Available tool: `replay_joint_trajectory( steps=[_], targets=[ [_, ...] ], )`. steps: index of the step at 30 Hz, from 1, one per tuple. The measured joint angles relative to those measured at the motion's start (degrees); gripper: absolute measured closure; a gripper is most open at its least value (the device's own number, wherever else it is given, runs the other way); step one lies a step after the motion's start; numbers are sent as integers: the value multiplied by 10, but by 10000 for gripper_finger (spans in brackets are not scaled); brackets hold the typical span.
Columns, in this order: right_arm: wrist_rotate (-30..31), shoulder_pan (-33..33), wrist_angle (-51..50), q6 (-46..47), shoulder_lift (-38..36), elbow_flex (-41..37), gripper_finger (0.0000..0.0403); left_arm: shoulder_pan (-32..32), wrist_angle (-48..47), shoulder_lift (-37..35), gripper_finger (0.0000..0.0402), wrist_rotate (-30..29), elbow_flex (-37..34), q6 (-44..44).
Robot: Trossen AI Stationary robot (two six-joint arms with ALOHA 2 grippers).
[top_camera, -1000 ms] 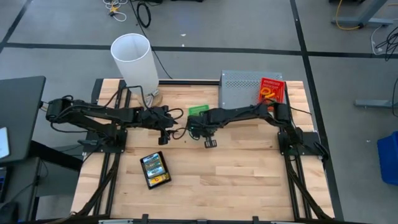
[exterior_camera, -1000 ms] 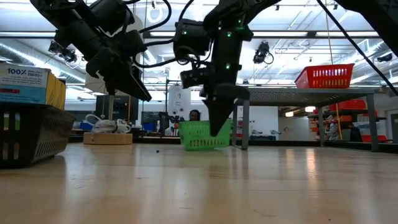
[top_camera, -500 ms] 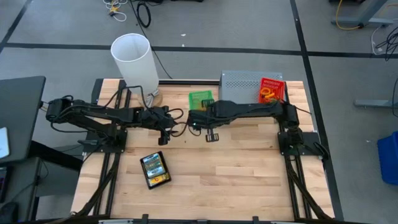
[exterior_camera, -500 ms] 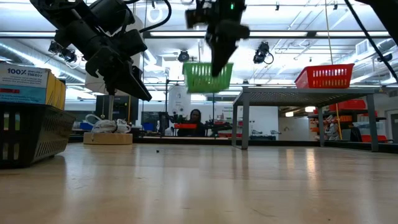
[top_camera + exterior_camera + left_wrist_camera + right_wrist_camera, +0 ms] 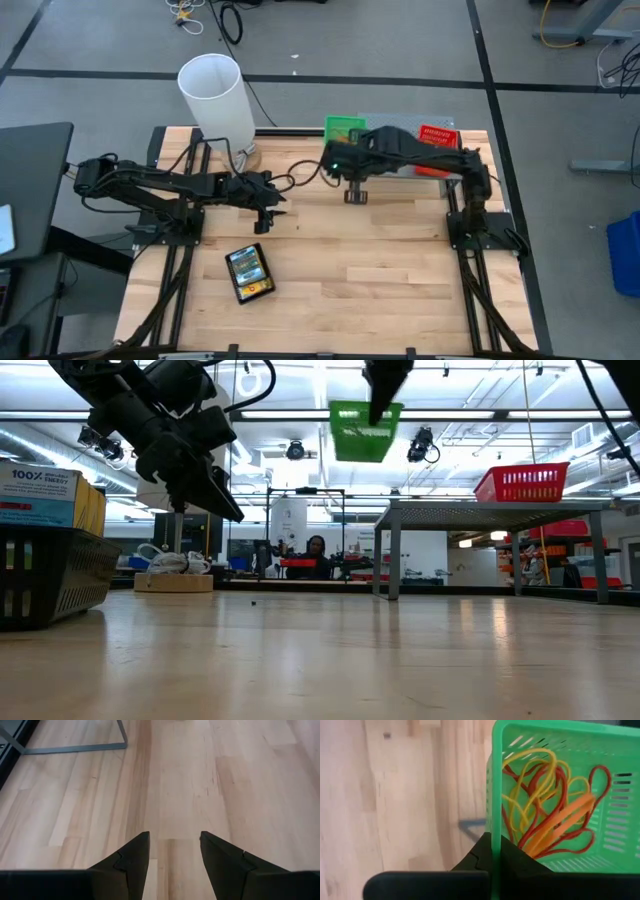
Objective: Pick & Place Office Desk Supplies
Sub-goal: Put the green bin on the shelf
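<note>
Two arms work over the wooden table (image 5: 380, 270): at the far left a black tray (image 5: 45, 585) holding a crayon box (image 5: 45, 495) sits on the wood, and the left gripper (image 5: 265, 215) hangs low over bare boards near the middle with its fingers (image 5: 132, 857) apart and nothing between them. Farther right, the right gripper (image 5: 340, 150) is clamped on the rim of a green tray (image 5: 560, 795) and holds it high in the air near the grey metal stand (image 5: 395, 125). Inside that tray lie yellow, red and orange loop bands (image 5: 550, 815), and at the far right a red tray (image 5: 437, 140) rests on the stand.
</note>
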Motion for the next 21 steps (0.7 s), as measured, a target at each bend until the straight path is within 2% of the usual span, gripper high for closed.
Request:
replay_joint_trajectory(
  steps=[6,10,16,21],
  targets=[
    [-79,-38,5,-28,-54,-80,400,0,0,0,220,11,0,-1],
    [-161,-50,123,-52,-110,-178,400,0,1,0,220,10,0,1],
    [-158,-59,226,-65,-179,-334,400,0,1,0,220,10,0,1],
    [-104,-65,247,-42,-220,-429,400,0,1,0,220,10,0,1]
  ],
)
